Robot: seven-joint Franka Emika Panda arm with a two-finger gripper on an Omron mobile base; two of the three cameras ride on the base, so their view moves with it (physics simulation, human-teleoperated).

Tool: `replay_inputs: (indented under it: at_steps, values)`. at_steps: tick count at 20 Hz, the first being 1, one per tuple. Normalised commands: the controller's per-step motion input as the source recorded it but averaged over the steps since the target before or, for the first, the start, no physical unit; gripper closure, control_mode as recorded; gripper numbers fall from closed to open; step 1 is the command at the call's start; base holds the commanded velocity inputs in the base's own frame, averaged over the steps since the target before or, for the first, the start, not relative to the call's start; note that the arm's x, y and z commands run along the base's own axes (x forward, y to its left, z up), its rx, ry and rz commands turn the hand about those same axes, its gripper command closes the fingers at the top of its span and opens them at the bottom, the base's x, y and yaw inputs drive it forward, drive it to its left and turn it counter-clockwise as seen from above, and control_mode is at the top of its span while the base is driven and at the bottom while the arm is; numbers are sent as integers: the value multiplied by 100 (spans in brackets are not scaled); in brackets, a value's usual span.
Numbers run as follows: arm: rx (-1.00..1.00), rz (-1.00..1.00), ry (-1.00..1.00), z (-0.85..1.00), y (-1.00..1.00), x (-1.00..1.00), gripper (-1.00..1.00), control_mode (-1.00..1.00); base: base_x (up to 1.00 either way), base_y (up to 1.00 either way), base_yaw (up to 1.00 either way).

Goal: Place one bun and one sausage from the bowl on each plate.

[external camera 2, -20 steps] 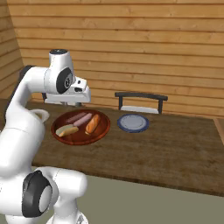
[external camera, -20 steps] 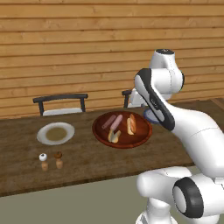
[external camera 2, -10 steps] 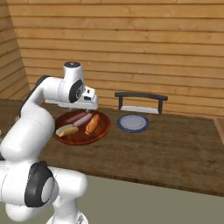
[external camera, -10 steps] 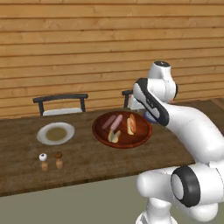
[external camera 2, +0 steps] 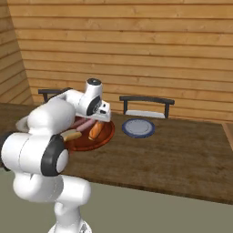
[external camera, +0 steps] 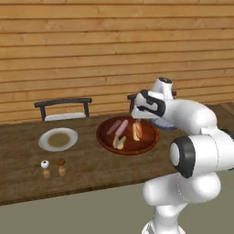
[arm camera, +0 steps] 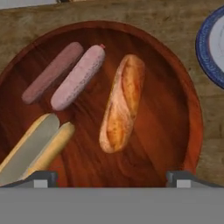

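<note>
Four food items lie in the reddish-brown bowl [arm camera: 188,100]: two sausages and two buns. Hand view: the darker sausage [arm camera: 52,72] and the paler pink sausage [arm camera: 78,77] lie side by side in the upper left of the bowl, both slanted the same way. A golden crusty bun [arm camera: 121,103] lies lengthwise near the middle, just beside the pink sausage but apart from it. A split hot-dog bun [arm camera: 37,146] rests at the lower left, near the rim.

Gripper [arm camera: 111,178]: the two dark fingertips [arm camera: 41,178] stand wide apart at the bottom edge of the hand view, one at each side of the bowl's lower part, with nothing between them. The crusty bun lies above the gap, untouched.

Left base view: the bowl [external camera: 106,139] sits on the brown wooden table [external camera: 23,178], with the gripper [external camera: 137,119] poised above its far side. The pale grey-white plate [external camera: 45,142] with a tan centre lies well to the left of the bowl and holds no food. Two small shakers [external camera: 52,168] stand near the table's front edge, below that plate. A dark chair [external camera: 64,108] stands behind the table against the wooden plank wall [external camera: 91,50].

Right base view: the bluish-grey plate [external camera 2: 138,128] lies just to the right of the bowl [external camera 2: 102,137], also bare; a second dark chair [external camera 2: 146,105] stands behind it.
</note>
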Motion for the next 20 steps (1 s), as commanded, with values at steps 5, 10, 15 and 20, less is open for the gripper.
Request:
replay_inputs:
  at_steps: [5, 10, 15, 20]
  values:
    - [0, 0, 7, -61, -1, 62, -100, -100, 0, 0, 0]
    - [0, 0, 8, -36, 0, 31, -100, -100, 0, 0, 0]
    - [0, 0, 8, -31, 0, 19, -100, -100, 0, 0, 0]
    - [0, 0, 7, -28, 1, 16, -100, -100, 0, 0, 0]
